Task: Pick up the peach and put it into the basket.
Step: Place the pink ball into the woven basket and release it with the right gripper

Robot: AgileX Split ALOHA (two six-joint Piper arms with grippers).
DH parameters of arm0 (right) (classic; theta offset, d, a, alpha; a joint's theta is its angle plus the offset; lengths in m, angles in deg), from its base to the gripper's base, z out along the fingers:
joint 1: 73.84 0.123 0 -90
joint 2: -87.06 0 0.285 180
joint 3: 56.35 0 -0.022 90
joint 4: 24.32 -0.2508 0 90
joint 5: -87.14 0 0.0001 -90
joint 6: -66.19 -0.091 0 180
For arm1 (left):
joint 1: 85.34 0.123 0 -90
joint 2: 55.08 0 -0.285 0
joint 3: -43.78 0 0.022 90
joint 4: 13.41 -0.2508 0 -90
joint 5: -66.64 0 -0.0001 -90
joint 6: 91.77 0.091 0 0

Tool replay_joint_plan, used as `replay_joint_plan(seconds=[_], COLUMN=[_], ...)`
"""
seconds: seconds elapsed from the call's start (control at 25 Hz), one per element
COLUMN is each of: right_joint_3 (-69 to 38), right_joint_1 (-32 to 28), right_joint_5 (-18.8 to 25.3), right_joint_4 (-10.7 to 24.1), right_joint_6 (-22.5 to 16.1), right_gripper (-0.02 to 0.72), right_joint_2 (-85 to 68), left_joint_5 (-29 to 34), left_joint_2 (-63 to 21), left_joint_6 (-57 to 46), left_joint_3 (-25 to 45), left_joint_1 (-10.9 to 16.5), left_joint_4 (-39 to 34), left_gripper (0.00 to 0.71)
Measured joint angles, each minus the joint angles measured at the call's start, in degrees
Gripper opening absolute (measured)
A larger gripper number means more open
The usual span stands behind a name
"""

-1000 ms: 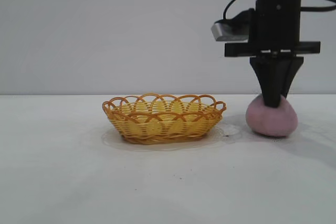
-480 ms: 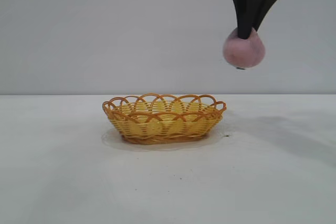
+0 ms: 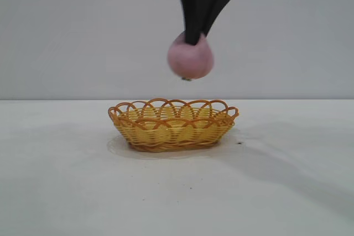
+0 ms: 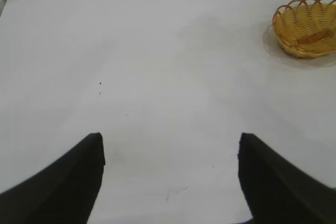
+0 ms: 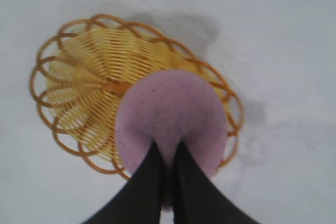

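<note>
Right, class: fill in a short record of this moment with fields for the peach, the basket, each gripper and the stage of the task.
peach: pale pink peach, held in the air above the basket, not touching it
basket: yellow wicker basket with orange looped rim, empty, standing on the white table
right gripper: right gripper, shut on the peach's top, pointing down
left gripper: left gripper, open, over bare table away from the basket
stage: peach lifted, not yet released
</note>
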Motion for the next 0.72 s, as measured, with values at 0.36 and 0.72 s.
replay_joint_plan(seconds=[0.36, 0.72], right_joint_3=[0.0, 0.0], right_joint_1=[0.6, 0.6], right_joint_5=[-1.3, -1.3], right_joint_4=[-1.2, -2.2], right_joint_6=[0.1, 0.1], right_gripper=[0.057, 0.195], right_joint_2=[4.5, 5.7], left_joint_5=[0.0, 0.0], left_joint_2=[0.0, 0.0], left_joint_6=[0.0, 0.0], left_joint_3=[0.0, 0.0], left_joint_1=[0.0, 0.0], left_joint_4=[0.0, 0.0], left_gripper=[0.523, 0.523])
